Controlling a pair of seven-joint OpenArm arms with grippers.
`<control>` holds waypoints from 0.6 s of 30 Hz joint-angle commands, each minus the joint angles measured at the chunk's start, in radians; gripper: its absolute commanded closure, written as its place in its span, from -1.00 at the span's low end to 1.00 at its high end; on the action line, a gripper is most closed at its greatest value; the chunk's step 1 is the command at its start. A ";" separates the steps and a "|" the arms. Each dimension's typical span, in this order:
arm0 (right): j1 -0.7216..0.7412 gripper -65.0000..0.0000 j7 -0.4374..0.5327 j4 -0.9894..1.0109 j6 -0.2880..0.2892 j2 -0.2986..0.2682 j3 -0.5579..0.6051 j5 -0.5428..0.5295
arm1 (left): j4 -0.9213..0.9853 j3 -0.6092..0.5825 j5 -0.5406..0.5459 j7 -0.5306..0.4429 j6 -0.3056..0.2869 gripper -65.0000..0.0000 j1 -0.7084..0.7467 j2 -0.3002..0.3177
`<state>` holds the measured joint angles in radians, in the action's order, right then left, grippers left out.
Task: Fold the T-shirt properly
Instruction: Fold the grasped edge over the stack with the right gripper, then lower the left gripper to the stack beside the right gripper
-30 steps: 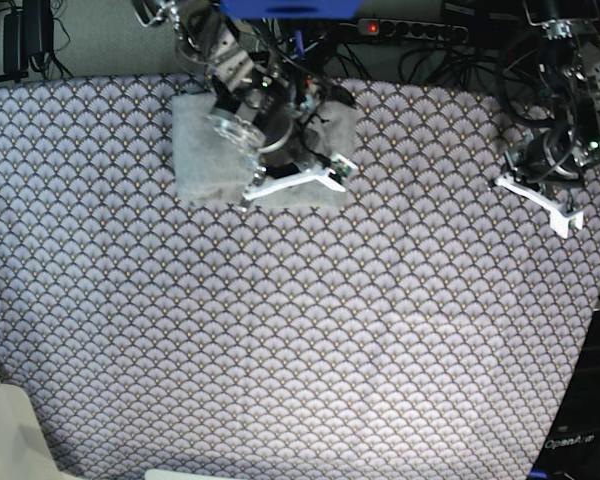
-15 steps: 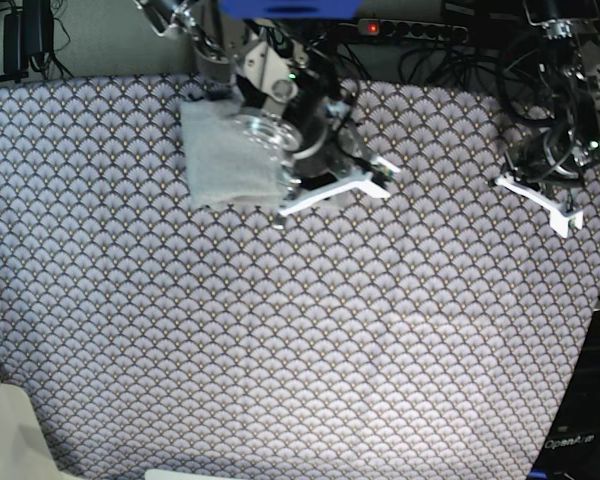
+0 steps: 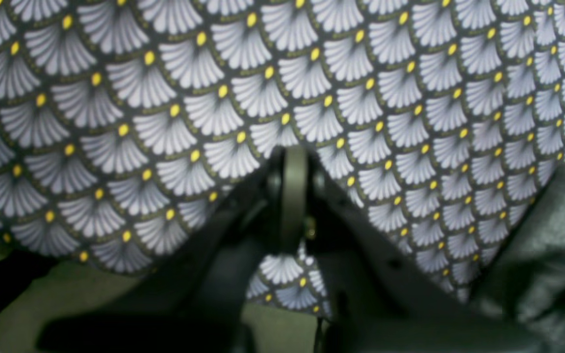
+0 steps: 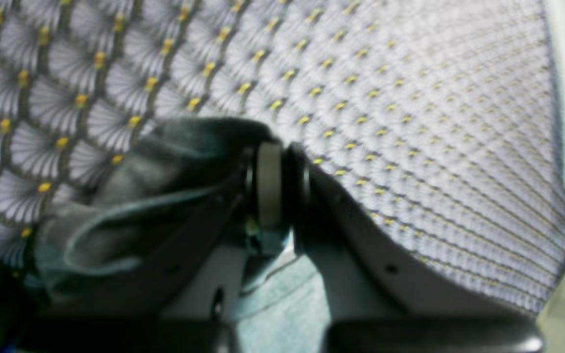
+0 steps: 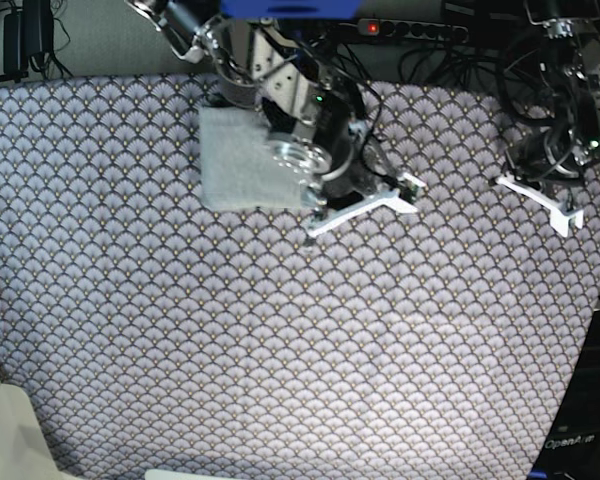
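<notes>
I see the T-shirt (image 5: pixel 242 160) folded into a small grey rectangle, lying flat near the far edge; its right part is hidden under my arm (some fabric looks bunched there)

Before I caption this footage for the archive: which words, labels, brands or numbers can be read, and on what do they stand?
"OpenArm", small and faint: on the dark robot base at the base view's lower right corner.
No print shows on the folded light heather-grey knit T-shirt.
The two wrist views show no text.
</notes>
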<state>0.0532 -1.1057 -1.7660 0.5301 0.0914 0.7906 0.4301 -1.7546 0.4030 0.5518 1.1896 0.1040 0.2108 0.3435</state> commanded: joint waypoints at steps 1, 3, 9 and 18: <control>0.023 1.00 0.017 -0.002 0.008 0.014 0.002 0.003 | -0.014 0.007 0.006 -0.012 -0.002 1.00 -0.006 0.021; 0.024 1.00 0.019 0.007 0.008 0.014 0.002 0.003 | -0.014 0.007 0.006 -0.012 -0.002 1.00 -0.006 0.022; 0.027 1.00 0.051 0.012 0.008 0.020 0.002 0.002 | -0.014 0.007 0.006 -0.012 -0.002 1.00 -0.006 0.022; 0.041 1.00 0.078 0.058 0.005 0.021 0.000 0.002 | -0.014 0.007 0.006 -0.010 -0.002 1.00 -0.006 0.022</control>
<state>0.0792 -1.0565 -1.6886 0.5301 0.0967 0.7902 0.4309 -1.7546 0.4038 0.5522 1.1893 0.1040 0.2100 0.3515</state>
